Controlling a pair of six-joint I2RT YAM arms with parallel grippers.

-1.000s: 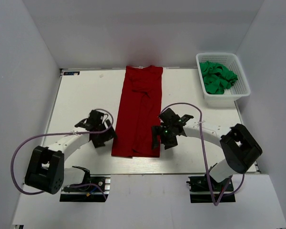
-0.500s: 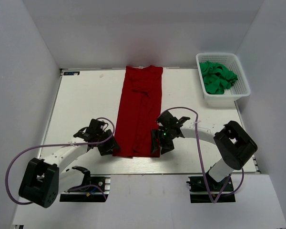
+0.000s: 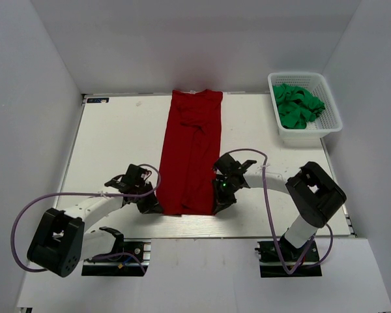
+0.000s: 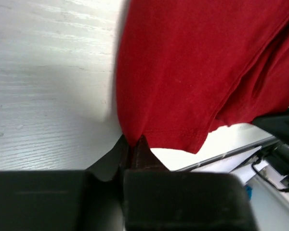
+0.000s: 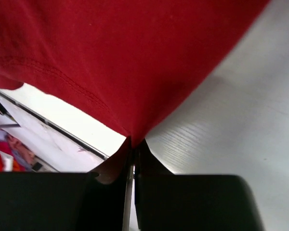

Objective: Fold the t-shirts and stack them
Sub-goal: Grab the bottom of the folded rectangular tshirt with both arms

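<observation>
Left gripper [image 3: 151,207] was clamped narrow on the near left corner of the red t-shirt [image 3: 190,153]. The right gripper [image 3: 219,202] was clamped the same way on the near right corner. Each wrist view showed the 2 fingers pressed together with a pinch of red cloth rising from between them. Both grippers sat low near the near edge of the white table [image 3: 111,143], 1 on either side of the shirt's hem. The red t-shirt lay in the middle of the table as 1 long narrow strip with its sides folded in. It ran from close to the near edge up to the far edge, with its collar at the far end. In the wrist views the cloth tented up a little from the surface where the fingers held it. At the far right corner stood a white lattice basket [image 3: 333,116]. The crumpled green t-shirts [image 3: 297,104] were heaped inside it, well apart from the red one.
</observation>
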